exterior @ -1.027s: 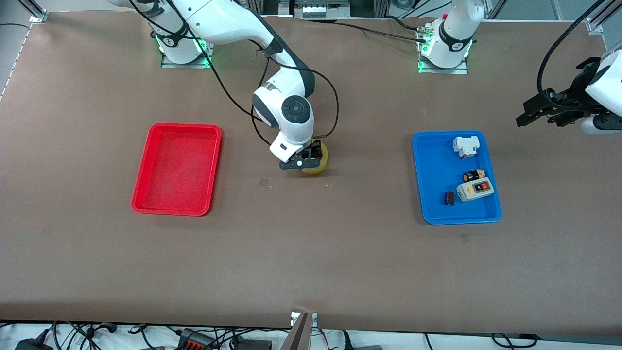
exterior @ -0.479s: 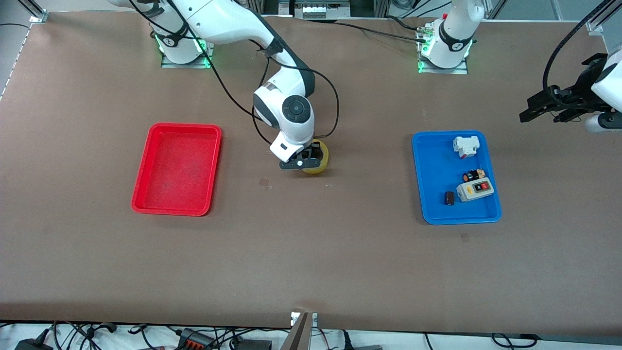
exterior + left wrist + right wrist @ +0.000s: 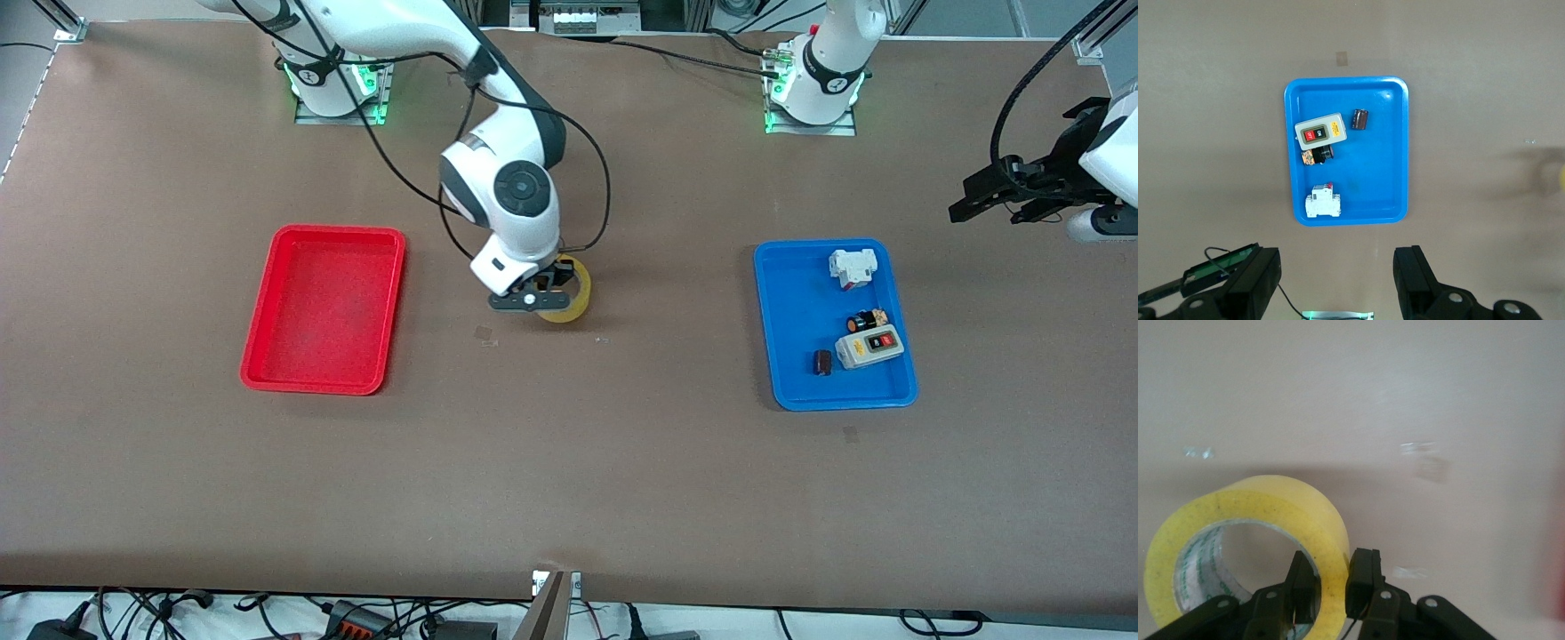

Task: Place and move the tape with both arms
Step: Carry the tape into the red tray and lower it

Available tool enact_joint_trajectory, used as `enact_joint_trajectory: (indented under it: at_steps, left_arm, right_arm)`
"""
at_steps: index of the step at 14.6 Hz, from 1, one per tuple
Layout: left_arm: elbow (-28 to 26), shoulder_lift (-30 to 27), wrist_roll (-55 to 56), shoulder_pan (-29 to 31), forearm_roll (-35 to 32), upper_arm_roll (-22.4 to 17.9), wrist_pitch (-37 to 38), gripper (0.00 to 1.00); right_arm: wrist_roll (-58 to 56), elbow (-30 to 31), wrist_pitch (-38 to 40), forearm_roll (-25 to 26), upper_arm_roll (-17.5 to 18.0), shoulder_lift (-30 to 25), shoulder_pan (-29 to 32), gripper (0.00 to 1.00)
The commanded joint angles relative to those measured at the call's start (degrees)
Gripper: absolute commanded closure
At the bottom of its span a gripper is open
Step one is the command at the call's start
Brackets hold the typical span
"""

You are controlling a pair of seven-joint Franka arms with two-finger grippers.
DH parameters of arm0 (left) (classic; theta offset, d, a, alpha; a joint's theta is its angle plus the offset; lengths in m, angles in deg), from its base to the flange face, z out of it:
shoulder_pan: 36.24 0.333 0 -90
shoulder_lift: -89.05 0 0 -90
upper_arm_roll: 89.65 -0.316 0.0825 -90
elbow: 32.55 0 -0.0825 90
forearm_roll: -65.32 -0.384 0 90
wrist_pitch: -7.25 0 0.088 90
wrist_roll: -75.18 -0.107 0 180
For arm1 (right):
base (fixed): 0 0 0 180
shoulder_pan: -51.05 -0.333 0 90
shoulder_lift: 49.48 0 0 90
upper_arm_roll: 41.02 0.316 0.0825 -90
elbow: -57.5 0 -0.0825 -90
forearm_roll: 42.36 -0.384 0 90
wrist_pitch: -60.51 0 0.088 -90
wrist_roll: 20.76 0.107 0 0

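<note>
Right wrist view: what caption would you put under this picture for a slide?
The right hand pinches the wall of the yellow tape roll, one finger inside the hole and one outside, over the brown table.

The tape is a yellowish translucent ring with a wide round hole. Its wall is pinched by the right gripper. It sits between the red tray and the blue tray, closer to the red one.

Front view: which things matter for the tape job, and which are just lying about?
In the job:
- tape, pinched by the right gripper
- left gripper, open, waiting
- red tray

Lying about:
- blue tray
- switch box
- white part
</note>
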State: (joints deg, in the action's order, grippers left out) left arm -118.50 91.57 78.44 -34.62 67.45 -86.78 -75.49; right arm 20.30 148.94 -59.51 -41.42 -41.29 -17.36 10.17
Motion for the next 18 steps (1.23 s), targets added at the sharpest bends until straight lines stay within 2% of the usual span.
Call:
enact_joint_trajectory:
  at_steps: [1, 6, 9, 11, 14, 18]
  left_arm:
    - [1.57, 0.73, -0.98, -0.04, -0.63, 0.38, 0.66, 0.00]
    - [1.92, 0.73, -0.98, 0.22, -0.55, 0.12, 0.66, 0.00]
    - [1.84, 0.73, -0.98, 0.14, -0.63, 0.20, 0.66, 0.00]
    - [1.84, 0.73, -0.98, 0.14, -0.63, 0.20, 0.57, 0.00]
    - [1.84, 0.73, -0.98, 0.14, -0.55, 0.20, 0.57, 0.00]
    - [-0.09, -0.32, -0.90, 0.14, -0.46, 0.29, -0.83, 0.00]
  right_arm:
    - [-6.23, 6.26, 2.34, -0.15, 0.71, -7.92, 7.19, 0.98]
    - [-22.12, 19.44, 0.06, -0.15, 0.71, -17.24, 20.28, 0.97]
    - [-28.56, 29.02, -7.65, -0.15, 0.62, -20.16, 26.10, 0.97]
    - [-33.12, 32.47, -11.71, -0.15, 0.62, -19.90, 30.13, 0.97]
    - [-40.43, 34.32, -14.70, -0.15, 0.71, -17.71, 36.12, 0.96]
    - [-41.59, 36.17, -18.23, -0.15, 0.71, -15.16, 37.01, 0.95]
